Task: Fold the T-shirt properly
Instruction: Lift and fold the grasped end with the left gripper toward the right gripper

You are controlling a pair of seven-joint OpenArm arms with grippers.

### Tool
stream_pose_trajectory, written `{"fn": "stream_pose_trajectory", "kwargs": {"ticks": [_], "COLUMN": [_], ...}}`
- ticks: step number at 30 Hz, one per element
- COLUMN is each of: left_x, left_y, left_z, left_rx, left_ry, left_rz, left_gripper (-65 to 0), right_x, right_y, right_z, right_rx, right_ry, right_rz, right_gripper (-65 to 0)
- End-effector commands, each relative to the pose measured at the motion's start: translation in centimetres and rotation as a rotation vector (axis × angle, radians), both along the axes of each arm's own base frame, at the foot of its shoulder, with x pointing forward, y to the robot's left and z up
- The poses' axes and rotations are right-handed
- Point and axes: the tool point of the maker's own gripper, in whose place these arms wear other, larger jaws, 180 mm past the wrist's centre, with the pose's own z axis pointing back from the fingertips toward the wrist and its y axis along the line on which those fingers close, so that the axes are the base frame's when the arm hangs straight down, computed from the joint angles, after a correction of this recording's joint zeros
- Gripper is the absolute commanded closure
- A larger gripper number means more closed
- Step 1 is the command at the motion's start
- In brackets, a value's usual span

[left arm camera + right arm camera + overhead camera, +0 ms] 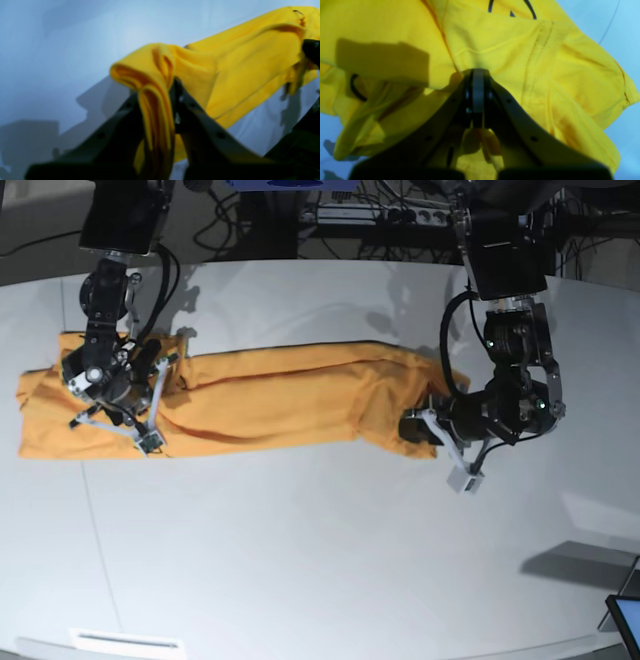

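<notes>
The orange-yellow T-shirt [280,395] lies as a long, narrow band stretched across the white table between my two grippers. My left gripper [415,425] is at the band's right end. In the left wrist view the left gripper [165,92] is shut on a bunched fold of the T-shirt [250,75], lifted off the table. My right gripper [160,370] is at the left end. In the right wrist view the right gripper [477,75] is shut on an edge of the T-shirt [495,42]. A dark looped mark [510,10] shows near the top.
The white table [320,560] extends in front of the shirt. Cables and equipment [380,220] line the back edge. A screen corner [625,615] sits at the front right, and a white strip [125,642] lies at the front left.
</notes>
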Motion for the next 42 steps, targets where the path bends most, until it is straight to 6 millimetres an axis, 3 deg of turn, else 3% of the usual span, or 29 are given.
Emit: {"fn": "stream_pose_trajectory", "kwargs": {"ticks": [1,8,15,22,27,33,39,42], "left_x": [1.1,1.0,1.2,1.1,0.7,0.9,1.4,0.8], "left_y": [-0.2,-2.0,-4.1,-5.7,-8.8,-11.5,-13.5,-15.6], "left_z": [1.6,1.9,4.4,6.9,7.4,9.1,8.8,8.4], "left_rx": [-0.017,-0.082,-0.332,-0.558,-0.653,-0.666,-0.638,-0.592], "left_ry": [-0.055,-0.058,-0.024,0.025,0.036,-0.018,-0.012,0.005], "left_rz": [0.002,-0.01,0.06,0.099,0.082,0.058,0.066,0.006], "left_gripper": [0.0,0.0,0.0,0.0,0.0,0.0,0.0,0.0], "right_x": [-0.8,-0.7,-0.6,-1.1,-1.3,-1.4,-1.6,-1.6], "right_y": [0.0,0.0,0.0,0.2,0.6,0.6,0.6,0.6], "right_z": [-0.6,-0.6,-0.5,-1.8,-2.6,-2.8,-2.9,-2.9], "right_rx": [-0.009,-0.008,-0.01,0.004,0.022,0.023,0.024,0.023], "right_ry": [0.043,0.041,0.04,0.078,0.091,0.097,0.101,0.102], "right_rz": [0.011,0.011,0.011,0.014,0.02,0.02,0.02,0.019], "right_gripper": [-0.3,-0.3,-0.3,-0.3,-0.3,-0.3,-0.3,-0.3]}}
